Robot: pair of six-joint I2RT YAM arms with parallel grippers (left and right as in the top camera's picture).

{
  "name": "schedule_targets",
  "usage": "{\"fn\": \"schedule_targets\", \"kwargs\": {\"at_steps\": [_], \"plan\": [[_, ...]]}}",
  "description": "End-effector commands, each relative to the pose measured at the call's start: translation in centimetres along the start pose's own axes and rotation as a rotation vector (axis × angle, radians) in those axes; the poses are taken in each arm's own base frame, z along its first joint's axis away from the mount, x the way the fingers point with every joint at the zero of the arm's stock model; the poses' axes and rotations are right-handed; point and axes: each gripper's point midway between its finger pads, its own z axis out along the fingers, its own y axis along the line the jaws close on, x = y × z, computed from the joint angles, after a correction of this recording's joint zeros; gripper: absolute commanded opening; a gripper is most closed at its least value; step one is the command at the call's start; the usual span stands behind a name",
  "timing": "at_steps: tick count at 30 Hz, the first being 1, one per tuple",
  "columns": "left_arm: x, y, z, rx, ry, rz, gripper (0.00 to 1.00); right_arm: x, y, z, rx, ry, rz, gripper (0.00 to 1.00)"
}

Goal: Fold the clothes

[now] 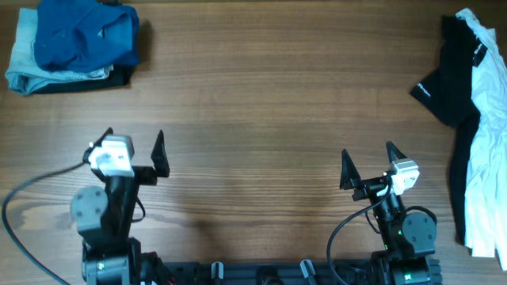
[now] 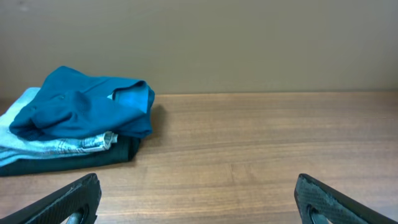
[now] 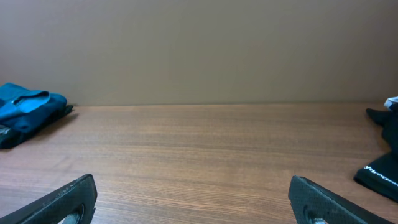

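Observation:
A stack of folded clothes (image 1: 71, 43) lies at the table's far left corner: a blue shirt on top, light denim and a dark garment under it. It also shows in the left wrist view (image 2: 81, 118) and at the left edge of the right wrist view (image 3: 28, 112). An unfolded pile of a black garment (image 1: 455, 79) and a white garment (image 1: 487, 150) lies along the right edge; its black part shows in the right wrist view (image 3: 382, 168). My left gripper (image 1: 135, 150) is open and empty near the front left. My right gripper (image 1: 369, 165) is open and empty near the front right.
The wooden table (image 1: 261, 111) stretches between the two piles. A dark cable (image 1: 32, 190) loops from the left arm's base. A plain wall (image 2: 249, 43) stands behind the table's far edge.

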Motion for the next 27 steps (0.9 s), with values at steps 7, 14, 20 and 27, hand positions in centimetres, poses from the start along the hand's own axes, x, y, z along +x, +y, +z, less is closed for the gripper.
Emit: {"fn": "schedule_targets", "kwargs": {"at_steps": [7,14,20,27], "plan": [[1.8,-0.5,-1.5,0.009,-0.139,0.018,1.00,-0.2,0.5,-0.1,-0.026,-0.013,-0.019,1.00],[2.1,-0.8,-2.0,0.018,-0.186,0.031,1.00,-0.2,0.5,-0.1,-0.026,-0.013,-0.019,1.00],[1.4,-0.9,-2.5,0.017,-0.224,0.041,1.00,-0.2,0.5,-0.1,-0.026,-0.013,-0.019,1.00],[0.8,-1.0,-2.9,0.017,-0.255,0.049,1.00,-0.2,0.5,-0.1,-0.026,-0.013,-0.019,1.00]]}}
